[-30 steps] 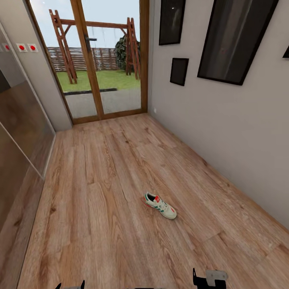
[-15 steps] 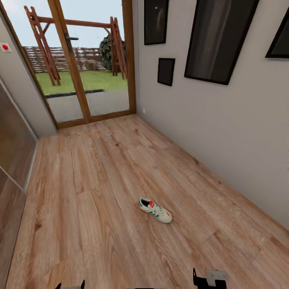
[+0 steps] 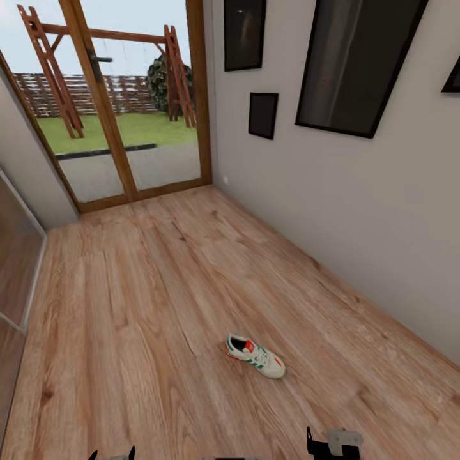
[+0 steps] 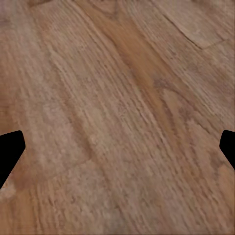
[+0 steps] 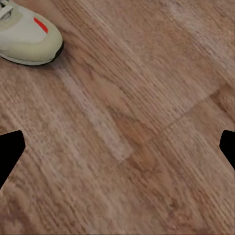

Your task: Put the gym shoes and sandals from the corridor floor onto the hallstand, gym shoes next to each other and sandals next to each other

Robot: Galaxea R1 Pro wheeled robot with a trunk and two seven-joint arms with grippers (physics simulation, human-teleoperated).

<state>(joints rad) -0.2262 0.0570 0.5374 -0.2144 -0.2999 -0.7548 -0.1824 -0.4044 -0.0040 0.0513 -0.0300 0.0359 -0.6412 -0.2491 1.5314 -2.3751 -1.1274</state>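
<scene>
One gym shoe point(image 3: 255, 356) lies alone on the corridor floor point(image 3: 147, 300), near the robot and slightly right of centre, its toe pointing right. The left end effector point(image 4: 117, 149) and right end effector point(image 5: 117, 149) both hang over bare planks, fingers spread wide, holding nothing.

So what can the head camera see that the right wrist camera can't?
The head view alone takes in the wood-framed glass door with the garden behind it, the grey wall hung with dark picture frames, and the whole white sneaker with green stripes lying on its sole. The right wrist view alone gives a close look at the sneaker's rounded pale end with a red-orange patch, higher in the picture than the right gripper's two wide-apart black fingertips. Both share the sneaker and the light brown wood-plank floor.
</scene>
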